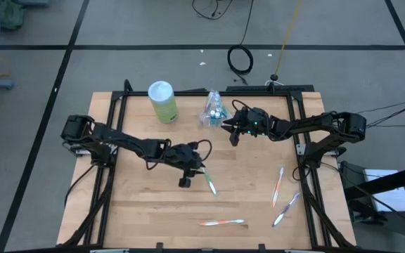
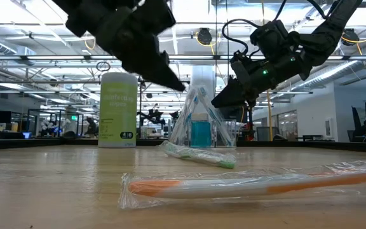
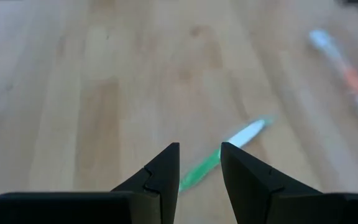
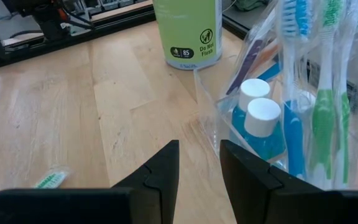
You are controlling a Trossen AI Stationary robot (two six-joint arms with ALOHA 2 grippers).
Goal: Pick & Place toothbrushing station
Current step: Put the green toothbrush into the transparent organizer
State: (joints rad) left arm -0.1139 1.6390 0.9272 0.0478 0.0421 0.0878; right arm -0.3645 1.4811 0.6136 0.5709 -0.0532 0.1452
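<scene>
The counter [image 1: 146, 204] is pale wood with a smooth, faintly shiny finish and visible grain. Near its front edge an orange toothbrush [image 2: 246, 184] lies sealed in clear, crinkled, glossy plastic wrap. Toward the back edge a clear plastic container [image 4: 303, 93] holds glossy blue bottles [image 4: 260, 134] with matt white caps. Beside it a green canister [image 1: 163, 101] wears a paper-like label. The left pincer [image 3: 200, 169] and right pincer [image 4: 199, 167] are matt black plastic.
</scene>
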